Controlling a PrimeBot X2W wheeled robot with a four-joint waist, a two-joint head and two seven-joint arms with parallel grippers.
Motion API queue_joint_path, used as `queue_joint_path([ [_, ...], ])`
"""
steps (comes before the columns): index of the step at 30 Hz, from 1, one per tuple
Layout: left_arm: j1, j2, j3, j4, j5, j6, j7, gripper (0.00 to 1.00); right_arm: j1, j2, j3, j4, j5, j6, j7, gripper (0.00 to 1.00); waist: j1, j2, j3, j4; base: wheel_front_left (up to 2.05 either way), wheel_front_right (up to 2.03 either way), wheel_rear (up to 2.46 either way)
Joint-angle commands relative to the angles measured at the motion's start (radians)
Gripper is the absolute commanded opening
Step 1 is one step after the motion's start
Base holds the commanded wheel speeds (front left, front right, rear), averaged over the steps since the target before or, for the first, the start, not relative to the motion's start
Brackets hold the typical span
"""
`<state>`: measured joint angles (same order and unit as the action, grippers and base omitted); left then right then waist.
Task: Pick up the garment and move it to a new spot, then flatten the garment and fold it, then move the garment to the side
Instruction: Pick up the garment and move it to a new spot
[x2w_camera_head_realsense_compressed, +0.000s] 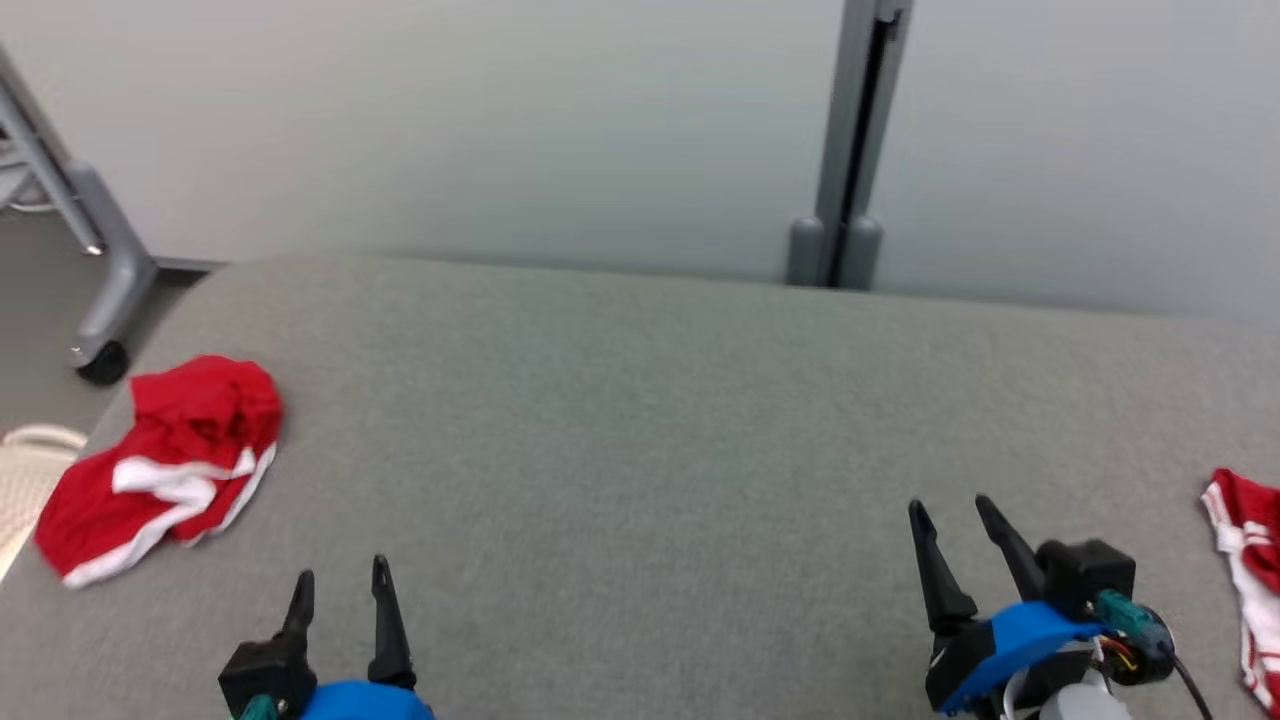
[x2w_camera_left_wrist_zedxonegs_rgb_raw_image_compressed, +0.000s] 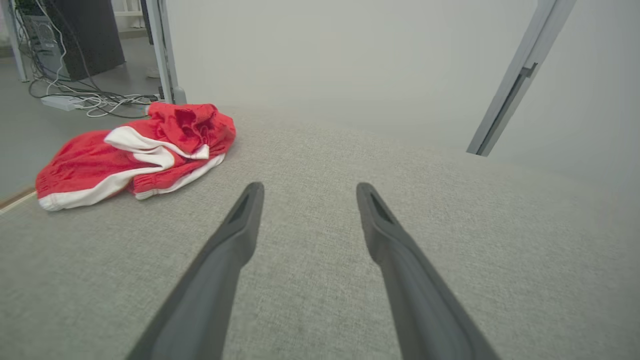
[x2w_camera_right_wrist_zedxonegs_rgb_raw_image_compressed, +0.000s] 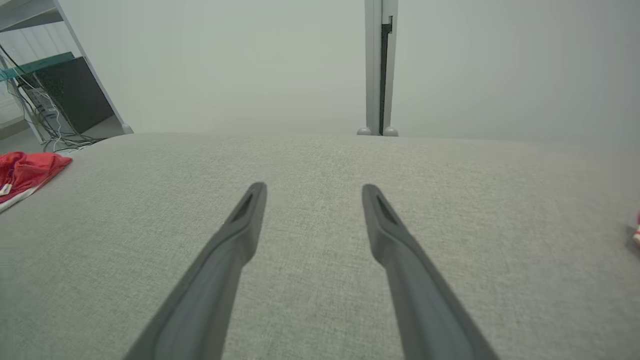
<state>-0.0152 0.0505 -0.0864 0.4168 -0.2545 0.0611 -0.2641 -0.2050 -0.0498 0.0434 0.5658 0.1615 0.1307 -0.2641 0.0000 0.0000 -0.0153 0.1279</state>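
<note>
A crumpled red garment (x2w_camera_head_realsense_compressed: 165, 465) with white trim lies near the left edge of the grey fabric table (x2w_camera_head_realsense_compressed: 640, 400). In the left wrist view the garment (x2w_camera_left_wrist_zedxonegs_rgb_raw_image_compressed: 140, 152) sits up and to the left of my fingers, well apart from them. My left gripper (x2w_camera_head_realsense_compressed: 342, 585) stands open at the lower left, empty, to the right of and nearer than the garment. My right gripper (x2w_camera_head_realsense_compressed: 952, 512) is open and empty at the lower right. The right wrist view catches the garment (x2w_camera_right_wrist_zedxonegs_rgb_raw_image_compressed: 25, 172) at its far left edge, with my right gripper (x2w_camera_right_wrist_zedxonegs_rgb_raw_image_compressed: 312, 192) over bare cloth.
A second red and white cloth (x2w_camera_head_realsense_compressed: 1250, 580) lies at the table's right edge. A grey wheeled frame (x2w_camera_head_realsense_compressed: 100, 290) stands off the back left corner. A grey post (x2w_camera_head_realsense_compressed: 850, 150) rises behind the far edge. Cables and a dark box (x2w_camera_left_wrist_zedxonegs_rgb_raw_image_compressed: 75, 45) sit on the floor beyond the garment.
</note>
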Motion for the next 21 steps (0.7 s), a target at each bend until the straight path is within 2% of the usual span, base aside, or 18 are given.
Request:
queue_joint_path([
  [1, 0.001, 0.000, 0.008, 0.002, 0.009, 0.000, 0.000, 1.00, 0.013, -0.002, 0.017, 0.001, 0.007, 0.000, 0.000, 1.00, 0.0000, 0.0000, 0.020, 0.070, 0.00, 0.00, 0.00],
  [11, 0.036, -0.001, 0.047, 0.003, 0.021, -0.004, -0.001, 1.00, 0.011, -0.003, 0.065, 0.003, 0.036, 0.000, 0.000, 1.00, 0.0000, 0.0000, 0.031, 0.294, 0.00, 0.00, 0.00],
  [16, 0.053, -0.001, 0.069, -0.003, 0.009, 0.005, -0.001, 1.00, -0.009, -0.003, 0.087, 0.005, 0.041, 0.000, 0.000, 1.00, 0.0000, 0.0000, 0.043, 0.352, 0.00, 0.00, 0.00],
  [21, 0.052, -0.001, 0.092, -0.003, -0.014, 0.010, -0.001, 1.00, -0.020, -0.003, 0.107, 0.005, 0.028, 0.000, 0.000, 1.00, 0.0000, 0.0000, 0.057, 0.369, 0.00, 0.00, 0.00],
])
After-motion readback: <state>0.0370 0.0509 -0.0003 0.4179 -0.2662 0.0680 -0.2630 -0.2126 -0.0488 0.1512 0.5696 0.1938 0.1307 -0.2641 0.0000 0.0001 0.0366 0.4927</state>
